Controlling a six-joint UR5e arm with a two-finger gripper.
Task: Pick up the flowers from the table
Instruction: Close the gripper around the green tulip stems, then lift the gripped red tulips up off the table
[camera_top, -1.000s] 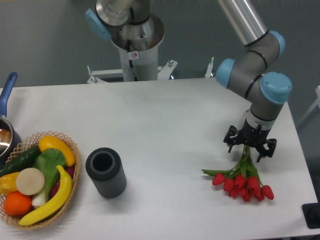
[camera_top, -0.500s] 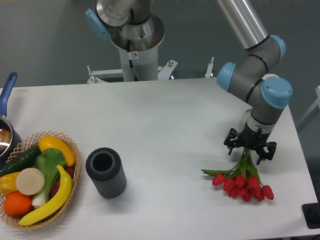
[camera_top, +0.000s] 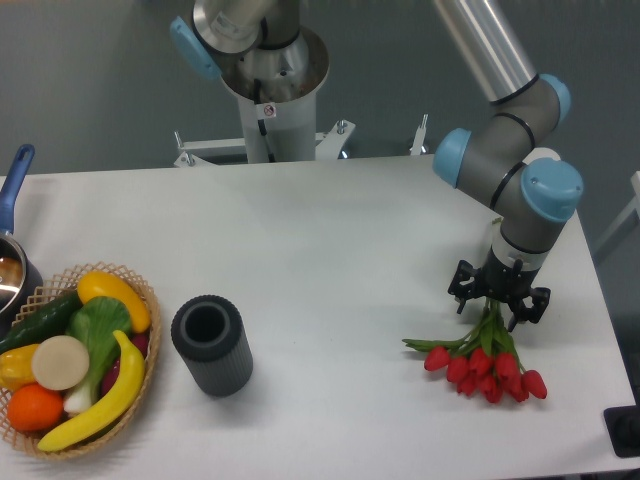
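The bunch of red tulips (camera_top: 485, 362) is lying near the right edge of the white table (camera_top: 330, 250), blooms toward the near side. The gripper (camera_top: 498, 297) is sitting over the stems w/ fingers apart (contact unclear). Probably light, floppy, crushable; the tied stems are likely the best hold.

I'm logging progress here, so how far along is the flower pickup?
Done: the gripper is down over the stem end of the flowers. In hand: the grasp itself; the fingers have not yet closed on the stems. Left: the lift, since the red blooms lie flat on the table.
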